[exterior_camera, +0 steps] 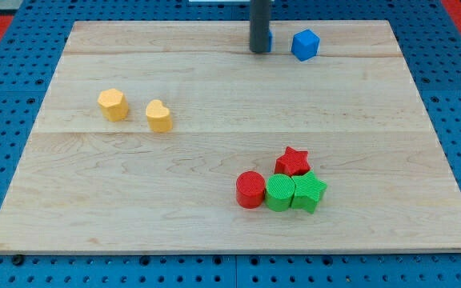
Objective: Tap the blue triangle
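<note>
My tip stands at the view's top centre, right in front of a blue block that it mostly hides; only a sliver shows at the rod's right side, so its shape cannot be made out. A blue cube sits just to the right of the rod, apart from it.
A yellow hexagon block and a yellow heart block sit at the left. At the lower centre right a red cylinder, a green cylinder, a green star and a red star cluster together on the wooden board.
</note>
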Action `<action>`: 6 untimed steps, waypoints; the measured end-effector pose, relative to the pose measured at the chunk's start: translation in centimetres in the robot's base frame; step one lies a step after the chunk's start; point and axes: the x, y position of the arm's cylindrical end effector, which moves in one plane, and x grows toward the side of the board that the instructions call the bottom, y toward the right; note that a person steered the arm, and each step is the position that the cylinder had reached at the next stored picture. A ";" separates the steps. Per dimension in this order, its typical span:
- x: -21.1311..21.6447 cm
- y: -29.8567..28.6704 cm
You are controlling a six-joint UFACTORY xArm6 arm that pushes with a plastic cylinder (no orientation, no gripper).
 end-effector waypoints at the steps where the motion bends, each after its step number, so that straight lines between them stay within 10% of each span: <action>1: -0.2 3.5; 3: -0.2 6.2; 6: -2.0 -6.4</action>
